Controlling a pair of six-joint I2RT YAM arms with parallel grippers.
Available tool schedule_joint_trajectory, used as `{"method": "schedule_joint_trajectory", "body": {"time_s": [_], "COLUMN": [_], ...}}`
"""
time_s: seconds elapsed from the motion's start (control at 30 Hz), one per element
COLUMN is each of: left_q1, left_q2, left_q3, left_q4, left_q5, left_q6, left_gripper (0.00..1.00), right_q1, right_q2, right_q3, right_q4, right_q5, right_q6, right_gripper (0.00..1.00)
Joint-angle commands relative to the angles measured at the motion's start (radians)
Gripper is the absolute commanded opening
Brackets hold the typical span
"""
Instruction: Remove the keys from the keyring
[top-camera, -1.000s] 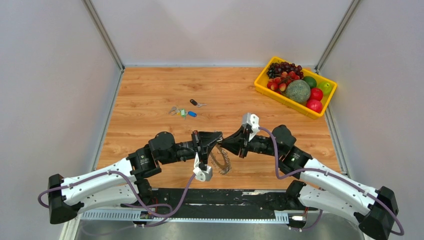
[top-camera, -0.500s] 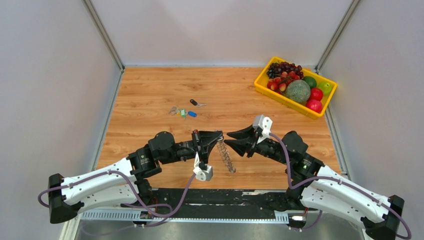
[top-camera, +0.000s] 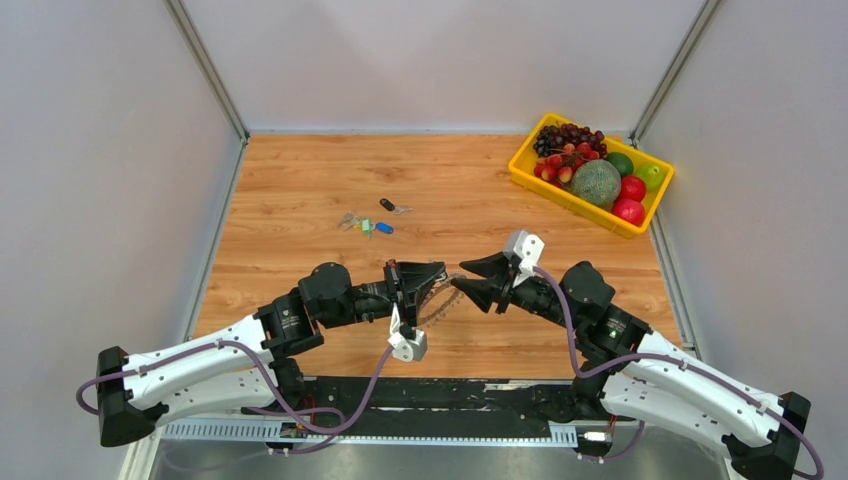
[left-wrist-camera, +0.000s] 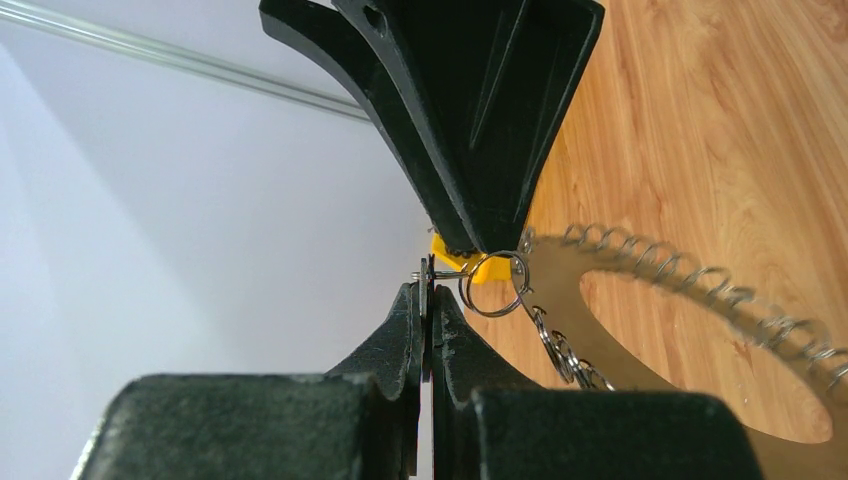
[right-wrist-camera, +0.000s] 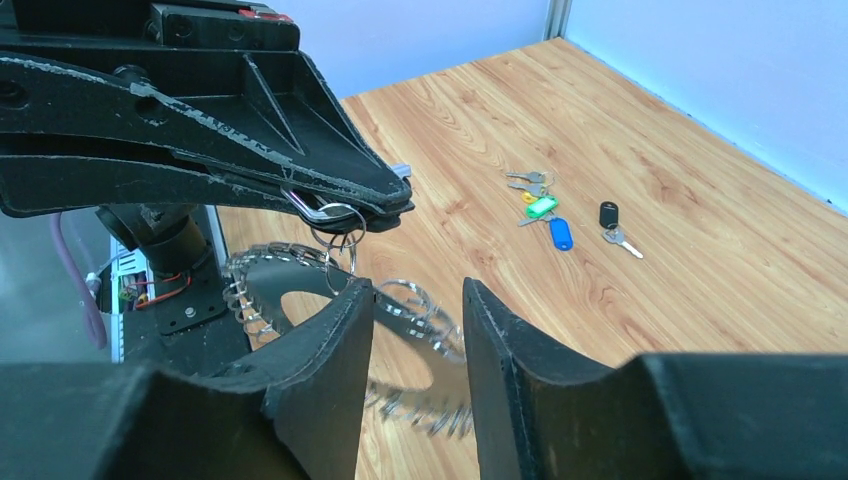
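The keyring (top-camera: 437, 303), a big grey ring with a coiled rim, hangs from a short chain and small split ring pinched in my left gripper (top-camera: 440, 272), which is shut. The left wrist view shows those pinching jaws (left-wrist-camera: 428, 290) and the ring's flat band (left-wrist-camera: 556, 285) to their right. My right gripper (top-camera: 460, 276) faces the left one from the right, open and holding nothing. In the right wrist view, part of the ring (right-wrist-camera: 420, 322) shows blurred beyond the gap of the right gripper (right-wrist-camera: 418, 290). Several keys (top-camera: 365, 224) with coloured tags and a black-headed key (top-camera: 393, 206) lie on the table farther back.
A yellow crate (top-camera: 522, 160) of fruit stands at the back right corner. White walls close in the wooden table (top-camera: 300, 180) on three sides. Both arms meet near the table's front middle.
My right gripper has opened and drawn back to the right, away from the left gripper. The keyring has swung beneath the left gripper, which stayed shut and still.
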Motion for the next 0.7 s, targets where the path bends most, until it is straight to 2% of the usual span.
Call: {"method": "schedule_joint_trajectory", "body": {"time_s": [0.0,0.3,0.47,0.67], "left_q1": [0.000,0.000,0.000,0.000], "left_q2": [-0.011,-0.022,-0.026,-0.035], "left_q3": [0.043,0.041,0.040,0.042], "left_q4": [0.042,0.030,0.024,0.013], "left_q5": [0.008,0.035,0.051,0.082], "left_q6": [-0.012,0.002,0.005,0.007], "left_gripper": [0.00,0.00,0.00,0.00], "right_q1": [0.006,0.007,0.006,0.007], "right_q2": [-0.005,-0.037,-0.041,0.001], "right_q3": [0.036,0.023,0.022,0.045], "right_q4": [0.003,-0.002,-0.005,-0.005], "right_q5": [-0.030,-0.176,-0.233,-0.211], "right_q6": [-0.024,-0.155,-0.199,-0.201], "right_gripper": [0.43,0.52,0.52,0.50]}}
